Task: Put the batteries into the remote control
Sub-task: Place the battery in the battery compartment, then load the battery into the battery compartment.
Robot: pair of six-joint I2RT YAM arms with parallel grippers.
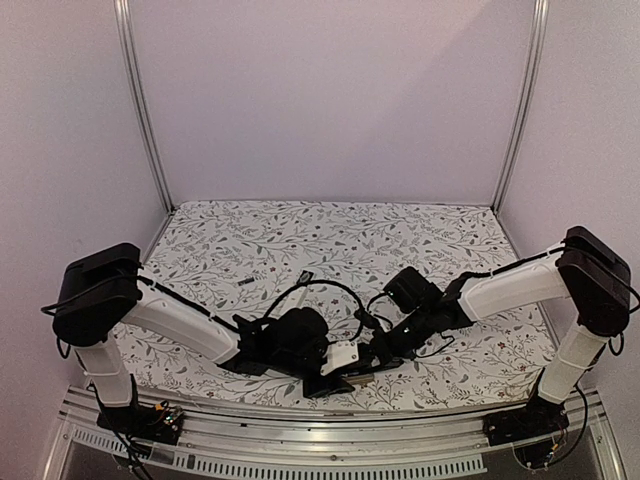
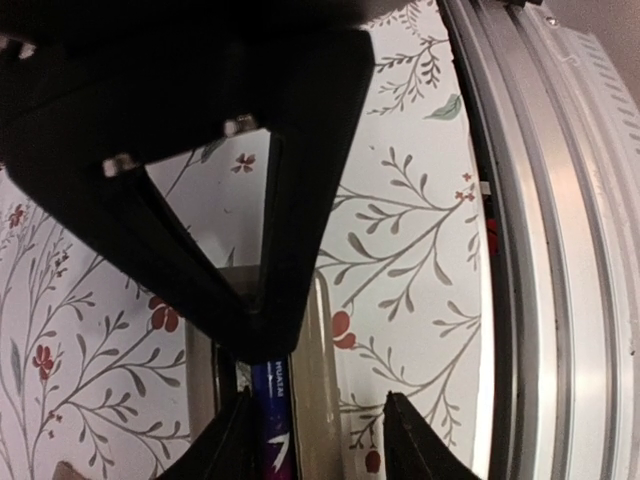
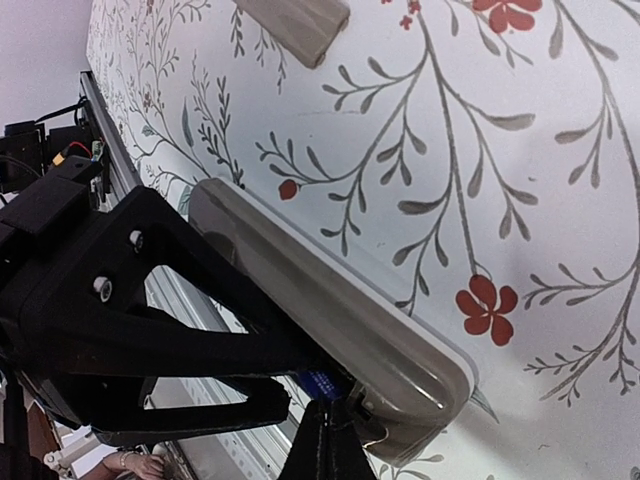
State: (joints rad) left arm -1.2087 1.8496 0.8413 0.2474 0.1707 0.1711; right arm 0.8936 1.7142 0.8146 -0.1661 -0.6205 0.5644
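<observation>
grey remote (image 3: 330, 300) lies near metal rail (image 2: 560, 250)

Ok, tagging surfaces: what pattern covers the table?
Table: grey vines, red flowers on white; clearest in right wrist view.

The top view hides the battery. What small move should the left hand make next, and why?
Probably lift the left hand straight up a little. Its fingers stand apart either side of a blue battery that seems to lie in the remote, so it looks released; the shut right hand sits at the remote's end.
</observation>
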